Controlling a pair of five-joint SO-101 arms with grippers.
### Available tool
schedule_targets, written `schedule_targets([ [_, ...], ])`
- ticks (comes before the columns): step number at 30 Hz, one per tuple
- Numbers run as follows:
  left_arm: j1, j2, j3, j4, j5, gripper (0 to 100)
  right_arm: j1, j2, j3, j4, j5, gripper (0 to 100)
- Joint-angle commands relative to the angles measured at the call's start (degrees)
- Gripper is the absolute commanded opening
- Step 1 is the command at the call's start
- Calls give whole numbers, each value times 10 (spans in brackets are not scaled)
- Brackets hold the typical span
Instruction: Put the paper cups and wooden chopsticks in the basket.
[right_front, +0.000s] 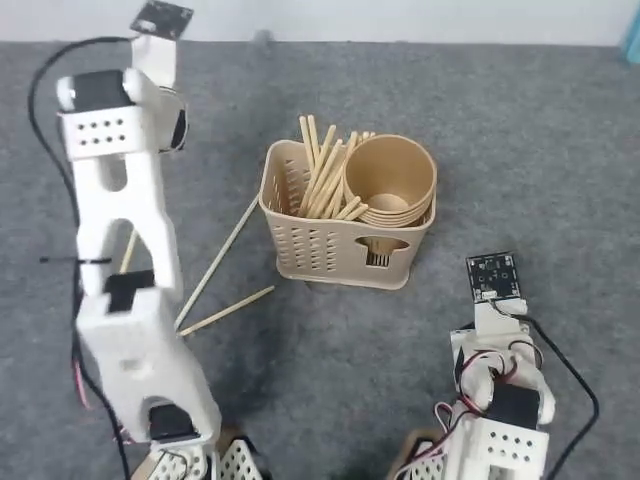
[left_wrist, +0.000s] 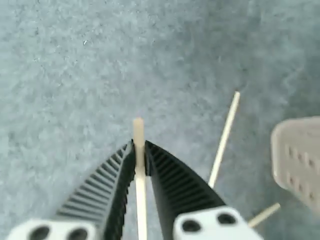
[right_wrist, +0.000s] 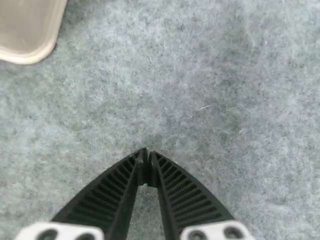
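Left gripper (left_wrist: 139, 147) pinches a chopstick (left_wrist: 138, 129), apparently near its end; lift clear, then tip it upright over the basket (right_front: 330, 250), centre of the high view.

Robot lab bench, grey felt tabletop (right_front: 530, 140), white arm (right_front: 120, 200) w/ bare wiring (right_front: 572, 368).

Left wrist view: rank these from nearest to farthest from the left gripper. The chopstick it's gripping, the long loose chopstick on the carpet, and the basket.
1. The held chopstick, clamped between the fingers of the left gripper, so touching it.
2. The long loose chopstick, lying between the gripper and the basket.
3. The basket, off to the side, beyond that loose chopstick.
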Motion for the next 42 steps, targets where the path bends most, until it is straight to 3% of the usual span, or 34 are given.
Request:
schedule_targets([
  [1,23,-150,98,7,1,12,0,-6,-8,4,8,6],
  [9,65,-344,226,-69,11,12,0,-6,-8,4,8,6],
  [18,98,-543,354,-223,193,12,0,-6,-8,4,8,6],
  [28,139,-695,489,-477,337,12,0,-6,-8,4,8,6],
  [36,186,-816,593,-660,343,12,0,-6,-8,4,8,6],
  [42,210,-843,639,-681,343,12,0,-6,-8,4,8,6],
])
